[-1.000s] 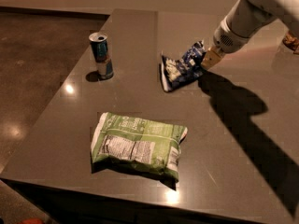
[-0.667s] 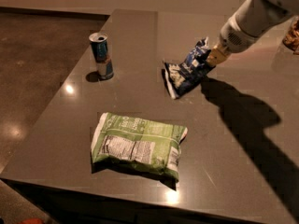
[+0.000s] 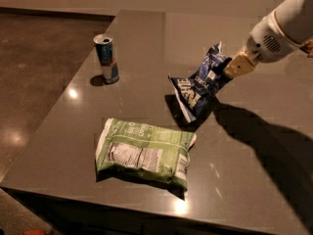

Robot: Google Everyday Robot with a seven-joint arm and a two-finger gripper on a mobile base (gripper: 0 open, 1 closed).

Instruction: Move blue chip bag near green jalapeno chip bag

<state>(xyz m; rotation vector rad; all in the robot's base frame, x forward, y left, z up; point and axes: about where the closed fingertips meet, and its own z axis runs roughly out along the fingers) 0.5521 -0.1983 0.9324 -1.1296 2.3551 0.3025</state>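
The blue chip bag is a crumpled navy foil bag with white lettering, tilted up at its right end with its lower left corner near the table. My gripper comes in from the upper right and is shut on the bag's upper right part. The green jalapeno chip bag lies flat, label panel up, at the front of the table, just below and left of the blue bag, a small gap between them.
A blue-and-silver drink can stands upright at the left of the dark grey table. The table's left edge and front edge are close to the green bag. My arm's shadow falls across the right side.
My gripper has lifted the blue chip bag by its right end and carried it toward the front, closer to the green bag. The can and green bag have not moved.
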